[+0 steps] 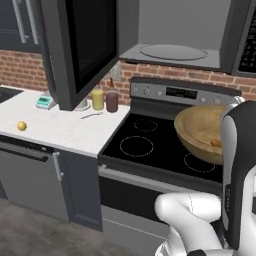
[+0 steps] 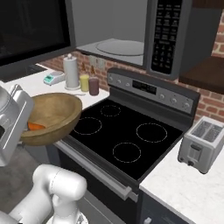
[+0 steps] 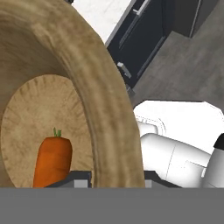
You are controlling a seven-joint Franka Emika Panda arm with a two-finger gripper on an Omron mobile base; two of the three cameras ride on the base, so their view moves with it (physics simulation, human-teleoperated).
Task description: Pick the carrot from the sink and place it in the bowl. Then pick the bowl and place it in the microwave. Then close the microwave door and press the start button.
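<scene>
The jaws seemingly pinch the bowl [image 3: 105, 100] rim, the carrot [image 3: 52, 161] lying inside beside them.

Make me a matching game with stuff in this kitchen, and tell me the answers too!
Things:
1. carrot
2. bowl
3. microwave door
4. toaster

Where or how:
A. swung open
B. lying inside the wooden bowl
C. standing on the counter right of the stove
D. held up by the hand, tilted, above the stove's front

Pairs: 1-B, 2-D, 3-A, 4-C
</scene>
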